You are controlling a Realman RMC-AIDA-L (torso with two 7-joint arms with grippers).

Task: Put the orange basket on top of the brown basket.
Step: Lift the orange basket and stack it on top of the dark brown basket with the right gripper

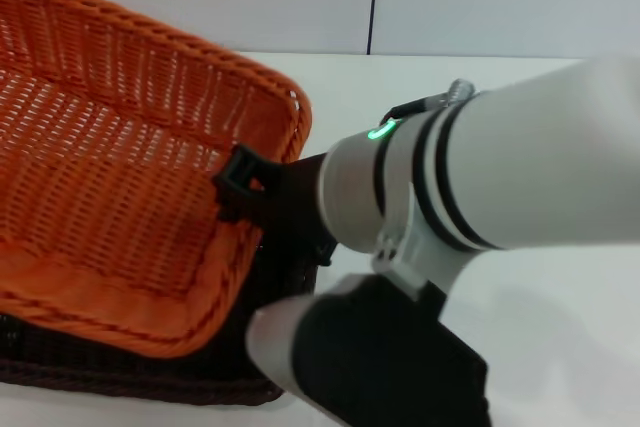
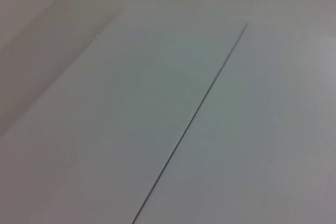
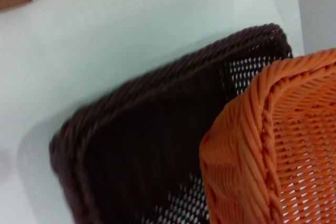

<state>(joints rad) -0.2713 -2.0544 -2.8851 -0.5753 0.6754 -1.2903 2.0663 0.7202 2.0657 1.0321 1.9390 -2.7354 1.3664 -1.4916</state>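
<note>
The right gripper (image 1: 243,187) pinched the orange basket's (image 1: 110,177) right rim, holding it tilted over the brown basket (image 3: 147,156); next, I judged, lowering level and release.

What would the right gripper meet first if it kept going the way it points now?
Probably the orange basket itself: the right gripper points leftward over its right rim, black jaws at the wall there, so the woven inside comes first. The brown basket sits underneath. Depth is unclear.
</note>
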